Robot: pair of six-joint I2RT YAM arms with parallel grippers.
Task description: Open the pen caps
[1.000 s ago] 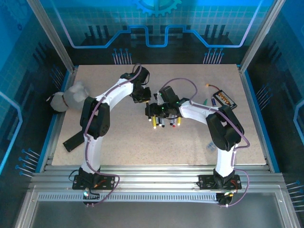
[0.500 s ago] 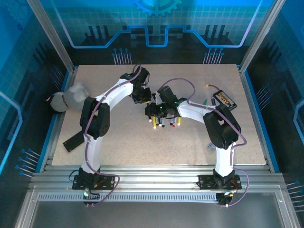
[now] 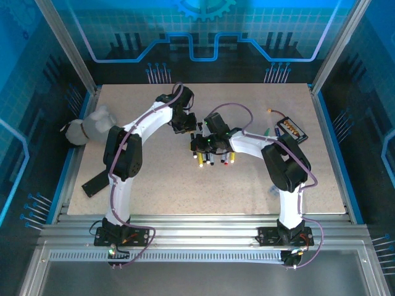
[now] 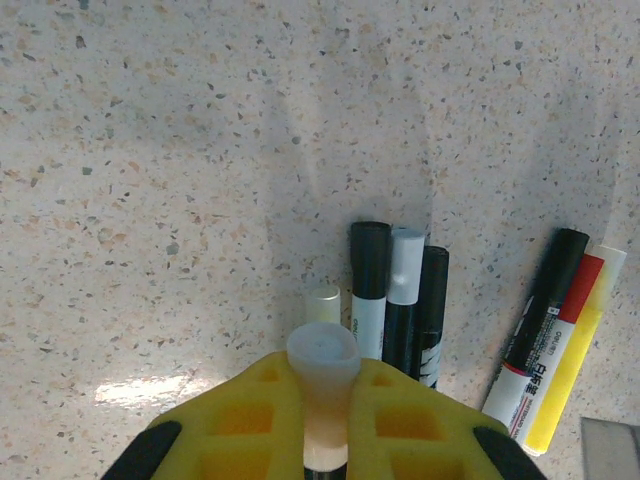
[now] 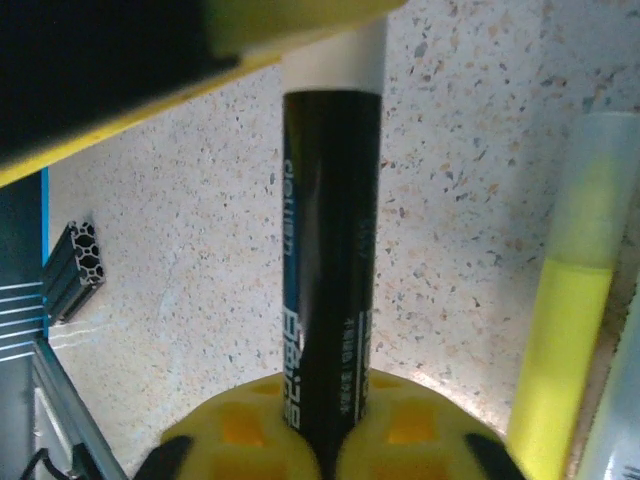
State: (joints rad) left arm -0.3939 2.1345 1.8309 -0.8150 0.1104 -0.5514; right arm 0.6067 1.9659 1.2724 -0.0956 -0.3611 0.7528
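One black-barrelled pen [image 5: 330, 250] is held between both grippers above the middle of the table. My right gripper [image 5: 330, 430] is shut on its barrel. The pen's white cap [image 5: 335, 60] runs into the yellow fingers [image 5: 290, 20] of the left gripper. In the left wrist view, my left gripper [image 4: 325, 410] is shut on that white cap [image 4: 323, 352], seen end-on. Below it lie several pens [image 4: 405, 300] with black and white caps, a short white cap [image 4: 323, 303] and a yellow pen beside a white pen with a red cap [image 4: 570, 350]. From above, the left gripper [image 3: 185, 126] and right gripper [image 3: 202, 140] meet over the pen cluster [image 3: 215, 158].
A flat black slab [image 3: 97, 183] lies near the left front. A grey-white plush toy sits at the left edge. A dark box with orange parts [image 3: 291, 128] and a green pen [image 3: 265, 131] are at the right back. A yellow pen [image 5: 565, 340] lies beside the held barrel.
The right arm has shifted slightly to the left, but its gripper has hardly moved. The left arm has hardly moved.
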